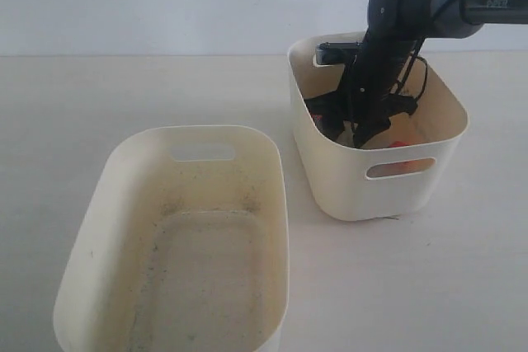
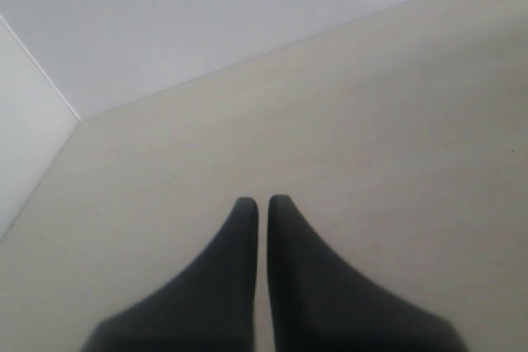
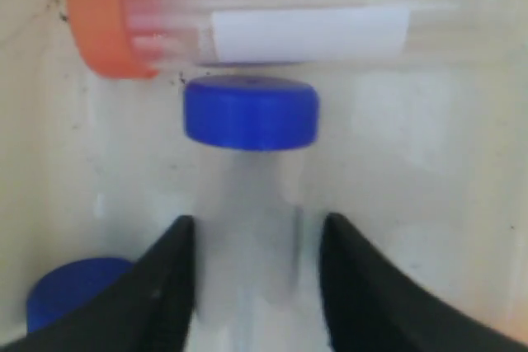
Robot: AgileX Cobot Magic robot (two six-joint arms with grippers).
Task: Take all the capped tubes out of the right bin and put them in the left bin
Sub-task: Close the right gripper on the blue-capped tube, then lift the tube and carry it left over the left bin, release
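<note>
Beige tabletop (image 1: 82, 88); right gripper (image 3: 256, 222) inside right bin (image 1: 346, 179), jaws spread, blue-capped tube (image 3: 247, 179) lying between fingers, cap beyond tips; left gripper (image 2: 262, 202) closed, empty.

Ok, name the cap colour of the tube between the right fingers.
Blue cap, clearest in the right wrist view.

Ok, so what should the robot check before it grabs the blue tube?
1. Right gripper open: ok.
2. Blue tube between its fingers: ok.
3. Orange tube clear of the fingers: ok, it lies past the blue tube's cap.
4. Other blue cap out of the way: cannot tell, it sits close beside one finger.
5. Left bin has room: ok, no tubes in it.
6. Left gripper out of the way: ok, shut over bare table.
</note>
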